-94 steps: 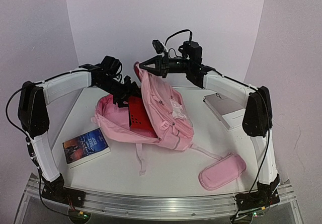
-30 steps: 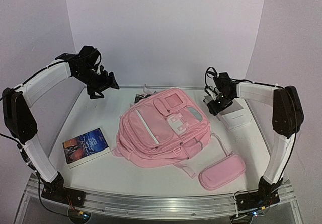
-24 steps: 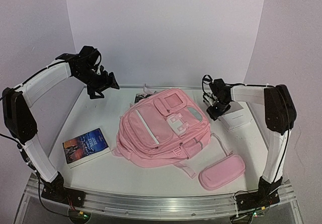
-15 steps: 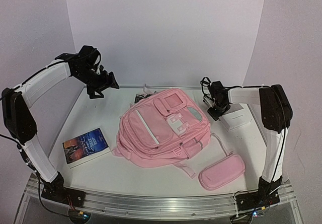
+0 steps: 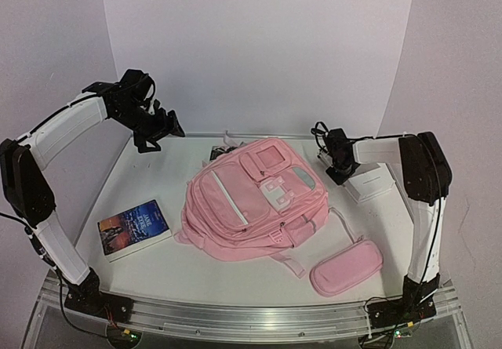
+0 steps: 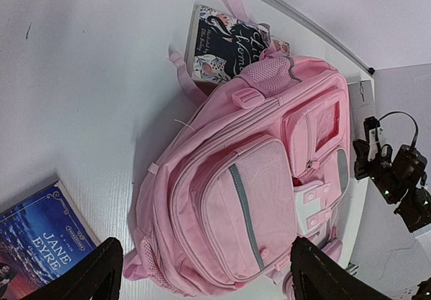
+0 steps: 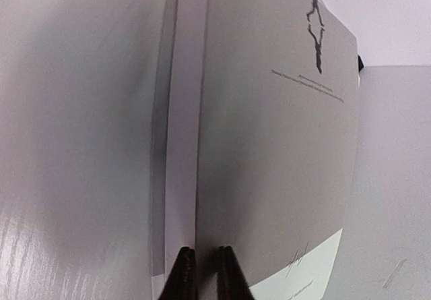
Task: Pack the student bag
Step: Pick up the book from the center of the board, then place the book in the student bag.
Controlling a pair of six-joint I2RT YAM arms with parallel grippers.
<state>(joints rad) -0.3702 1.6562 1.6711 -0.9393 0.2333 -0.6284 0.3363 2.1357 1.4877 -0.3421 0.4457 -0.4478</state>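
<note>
Backpack [image 5: 255, 204] mid-table, left jaws spread wide at rear-left, right jaws pinching edge of grey book [image 7: 269, 145]

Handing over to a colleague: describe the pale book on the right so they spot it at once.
Start at the big pink backpack mid-table and look right, toward the back corner, where the right tool reaches. The pale book lies flat there: plain grey cover with a white band, unlike the blue Jane Eyre at left and the dark floral book behind the backpack.
</note>
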